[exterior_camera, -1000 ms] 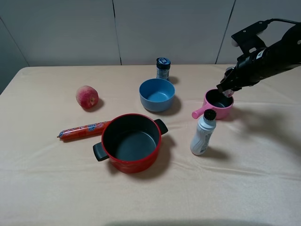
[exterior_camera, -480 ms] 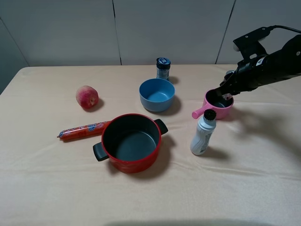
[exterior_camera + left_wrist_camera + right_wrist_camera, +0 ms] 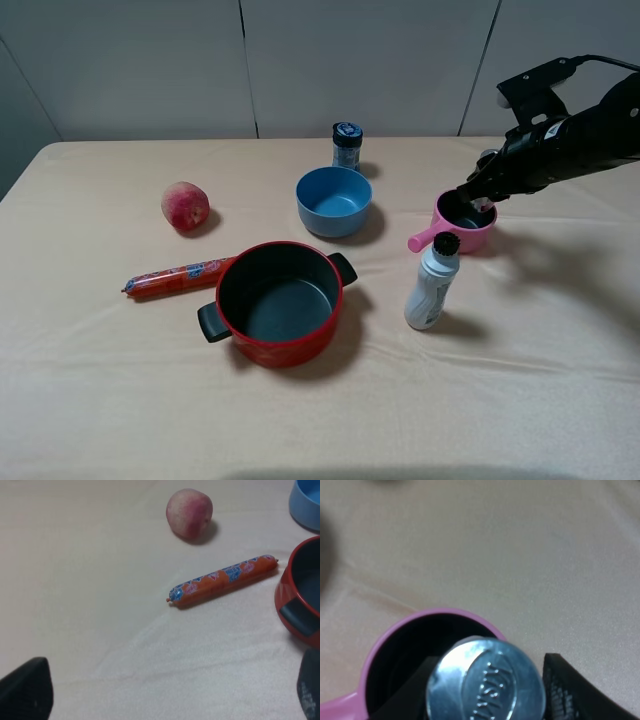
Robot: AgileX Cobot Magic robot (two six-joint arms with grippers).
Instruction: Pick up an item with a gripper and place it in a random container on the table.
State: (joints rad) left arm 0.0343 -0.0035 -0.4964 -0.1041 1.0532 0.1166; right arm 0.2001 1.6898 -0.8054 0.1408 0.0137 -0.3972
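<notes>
Right pincer (image 3: 478, 199) pinching small bottle (image 3: 485, 681), silvery cap up | bottle hangs low over pink saucepan (image 3: 474, 240) mouth, likely so release lands it inside | white bottle (image 3: 432, 285) near on surface (image 3: 520, 390)

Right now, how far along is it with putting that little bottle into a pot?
Done: the small bottle is lifted, clamped in the right pincer. In hand: it hangs over the dark opening of the pink saucepan, cap near the rim. Left: lower it, let go, pull the arm away.
</notes>
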